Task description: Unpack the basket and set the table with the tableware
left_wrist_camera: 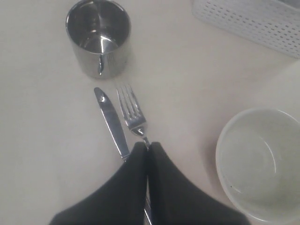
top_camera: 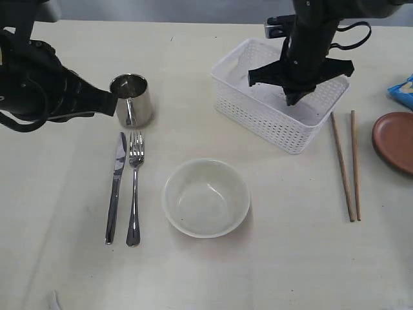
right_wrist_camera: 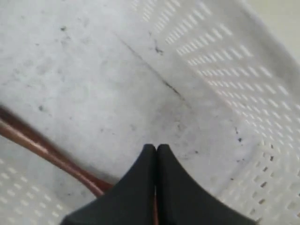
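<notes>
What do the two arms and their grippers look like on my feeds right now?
Both are matte black, with no readable markings. The left gripper and the right gripper each end in two smooth black fingers tapering to narrow tips. The right arm carries looped black cables by its wrist and a wide, bar-shaped gripper body; the left arm looks bulky and rounded.

Blue bag [top_camera: 403, 92], cropped at right edge.

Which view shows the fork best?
The exterior view: the fork lies whole beside the knife. The left wrist view shows its tines, the handle behind the left gripper. The right wrist view shows none.
</notes>
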{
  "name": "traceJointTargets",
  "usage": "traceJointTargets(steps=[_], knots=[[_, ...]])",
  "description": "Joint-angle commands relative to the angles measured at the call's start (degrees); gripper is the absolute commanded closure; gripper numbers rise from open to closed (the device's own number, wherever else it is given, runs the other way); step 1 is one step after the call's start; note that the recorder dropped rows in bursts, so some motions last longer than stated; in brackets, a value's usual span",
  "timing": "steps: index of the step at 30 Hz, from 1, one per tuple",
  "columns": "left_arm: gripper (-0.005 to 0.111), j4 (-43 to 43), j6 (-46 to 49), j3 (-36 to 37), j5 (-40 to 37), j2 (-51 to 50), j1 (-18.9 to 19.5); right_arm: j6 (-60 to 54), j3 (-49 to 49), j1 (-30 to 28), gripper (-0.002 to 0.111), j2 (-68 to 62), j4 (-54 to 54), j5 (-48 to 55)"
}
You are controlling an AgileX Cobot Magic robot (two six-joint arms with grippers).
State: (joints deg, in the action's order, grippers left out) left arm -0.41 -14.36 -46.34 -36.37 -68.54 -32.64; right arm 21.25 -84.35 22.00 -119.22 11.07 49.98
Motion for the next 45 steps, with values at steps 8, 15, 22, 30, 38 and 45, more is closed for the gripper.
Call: traceJointTargets(steps=[8, 15, 22, 30, 38, 45], knots=[[0.107, -0.5, 0.2, 0.0, 0.1, 0.5, 0.0, -9.4, -7.9, 3.3, 0.108, -3.3, -7.3, 2.5], [0.107, -0.5, 0.2, 0.0, 0.1, 0.5, 0.0, -13.7, -8.9, 3.3, 0.069, -5.7, -12.0, 6.0], [0.107, -0.5, 0.2, 0.0, 0.2, 0.5, 0.0, -14.1, -8.9, 3.4, 0.066, -5.8, -12.5, 9.0], [0.107, -0.5, 0.2, 0.0, 0.2, 0.5, 0.0, -16.4, -8.9, 5.5, 0.066, -5.8, -10.4, 11.4], [0.107, -0.5, 0.2, 0.0, 0.2, 0.5, 0.0, -13.8, -8.9, 5.8, 0.066, -7.8, -8.9, 12.4], [0.107, -0.5, 0.2, 0.0, 0.2, 0.5, 0.0, -4.0, -8.9, 5.8, 0.066, -9.8, -7.6, 10.2]])
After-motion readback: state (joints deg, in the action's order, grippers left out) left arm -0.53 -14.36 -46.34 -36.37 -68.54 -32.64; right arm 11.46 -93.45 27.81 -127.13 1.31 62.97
